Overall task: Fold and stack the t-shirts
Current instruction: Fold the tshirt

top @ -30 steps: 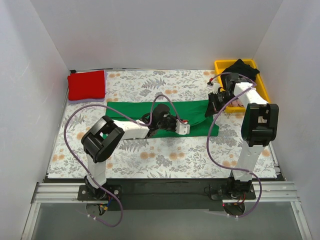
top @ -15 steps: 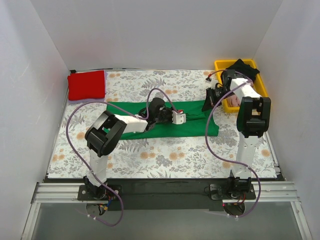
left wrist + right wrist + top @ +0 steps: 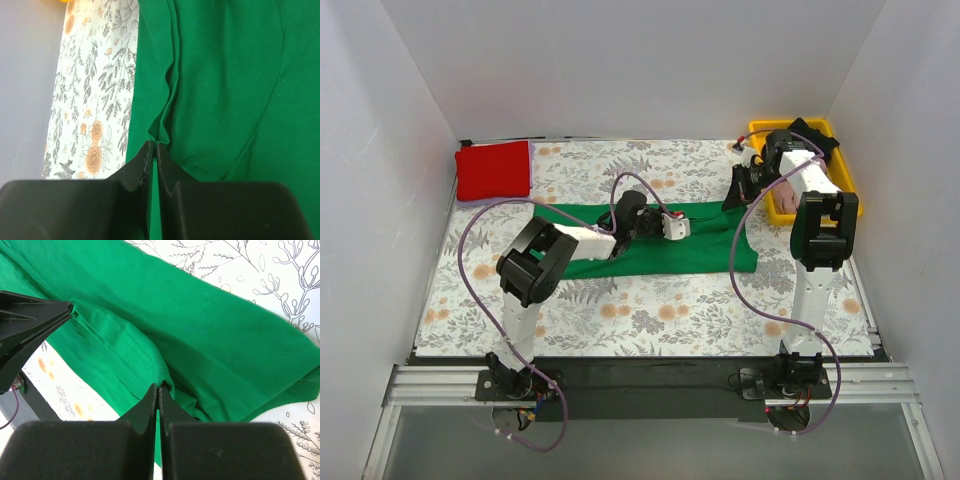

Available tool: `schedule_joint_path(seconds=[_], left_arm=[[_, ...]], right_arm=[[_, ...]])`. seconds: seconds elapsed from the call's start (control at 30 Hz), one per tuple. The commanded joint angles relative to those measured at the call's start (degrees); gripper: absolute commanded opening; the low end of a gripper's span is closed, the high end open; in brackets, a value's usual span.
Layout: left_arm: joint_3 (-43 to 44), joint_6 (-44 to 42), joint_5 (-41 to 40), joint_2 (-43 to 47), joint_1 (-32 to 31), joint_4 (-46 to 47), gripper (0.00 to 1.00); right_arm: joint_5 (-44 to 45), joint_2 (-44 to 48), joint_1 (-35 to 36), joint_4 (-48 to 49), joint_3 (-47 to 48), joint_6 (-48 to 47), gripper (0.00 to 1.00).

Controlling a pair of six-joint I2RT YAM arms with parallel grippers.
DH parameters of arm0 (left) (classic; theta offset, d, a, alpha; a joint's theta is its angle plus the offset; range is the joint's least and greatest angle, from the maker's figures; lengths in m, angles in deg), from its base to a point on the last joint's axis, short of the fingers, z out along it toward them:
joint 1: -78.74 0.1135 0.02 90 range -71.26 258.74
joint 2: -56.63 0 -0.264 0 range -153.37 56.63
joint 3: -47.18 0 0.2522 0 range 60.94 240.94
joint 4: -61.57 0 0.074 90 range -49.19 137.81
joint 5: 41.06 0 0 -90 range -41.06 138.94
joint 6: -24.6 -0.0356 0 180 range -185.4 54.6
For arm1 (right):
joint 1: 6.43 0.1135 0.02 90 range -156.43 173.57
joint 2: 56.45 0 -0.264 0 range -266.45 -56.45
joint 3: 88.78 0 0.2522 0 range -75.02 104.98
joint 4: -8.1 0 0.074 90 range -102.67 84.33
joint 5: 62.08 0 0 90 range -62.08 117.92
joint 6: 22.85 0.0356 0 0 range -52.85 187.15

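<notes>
I had the green tee lying as a long band across the middle of the cloth, its right end reaching close to the tray. My left gripper sat over the middle of that band. In its wrist view the jaws were pressed together at the tips, pinching a raised ridge of green fabric. That ridge ran away from the tips, just inside the tee's edge where it met the floral print.

My right gripper was at the tee's far right part, and its jaws were likewise closed tight on a hemmed fold of green. From that wrist I could see the left fingers clamped on the same fold further along, with the fabric bowed between the two holds.

The tee's near edge lay flat, with a broad strip of bare print between it and the arm bases. Beyond its far edge more open print ran to the back wall. The red tee sat folded in the far left corner, well apart. The black tee was heaped on the tray, just beside the right arm
</notes>
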Motion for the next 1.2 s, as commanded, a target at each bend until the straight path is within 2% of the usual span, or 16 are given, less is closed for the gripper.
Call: schedule_joint_path(seconds=[0.0,0.5,0.7,0.73,0.87,1.0,1.17], left_arm=[[1.01,-0.63,0.74,0.48,0.63,1.49,0.00],[-3.04,-0.89,0.39,2.77,0.71,4.39,0.00],[-2.95,1.48,0.57,2.15,1.33,5.27,0.00],[-2.95,2.44,0.31,2.15,1.33,6.14,0.00],[-3.22,8.58,-1.19,3.11,2.03,6.85,0.22],[-3.13,15.79,-1.72,5.14,3.87,3.96,0.26],[-1.55,23.35,-1.63,6.54,6.77,-0.18,0.22]], right_arm=[[-1.23,0.70,-0.23,0.28,1.31,0.78,0.01],[-5.36,4.74,-0.23,1.60,-3.26,1.83,0.01],[-6.59,7.99,-0.23,3.27,-6.51,3.15,0.01],[-6.68,7.99,-0.23,3.79,-6.86,3.41,0.01],[-6.77,6.94,0.21,4.41,-6.87,4.47,0.01],[-5.89,5.10,0.83,5.64,-5.90,5.43,0.01],[-3.87,2.72,0.92,8.45,-3.44,6.75,0.01]])
